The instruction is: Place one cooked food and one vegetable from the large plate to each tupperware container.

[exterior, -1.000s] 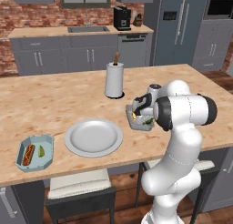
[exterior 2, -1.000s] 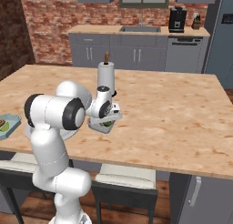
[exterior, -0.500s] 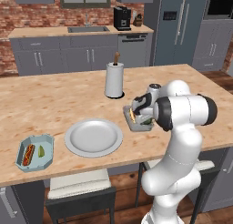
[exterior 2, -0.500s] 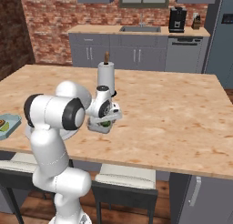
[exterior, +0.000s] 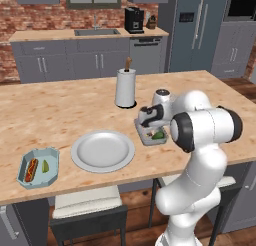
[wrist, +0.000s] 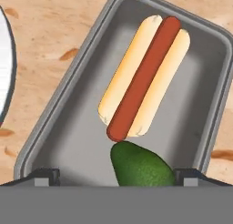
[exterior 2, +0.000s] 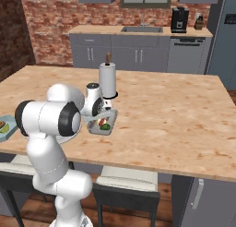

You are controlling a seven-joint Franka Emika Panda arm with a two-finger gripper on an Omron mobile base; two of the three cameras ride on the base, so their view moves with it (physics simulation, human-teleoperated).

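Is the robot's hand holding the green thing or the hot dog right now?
Neither. The gripper is open with nothing held; the green avocado lies between its fingertips in the grey tray, beside the hot dog.

In the left base view I see bare counter at upper left and far right. At centre the paper towel roll [exterior: 125, 89] stands just behind the grey tray [exterior: 151, 136]; the plate [exterior: 102, 150] and blue tray [exterior: 38, 166] occupy the lower left.
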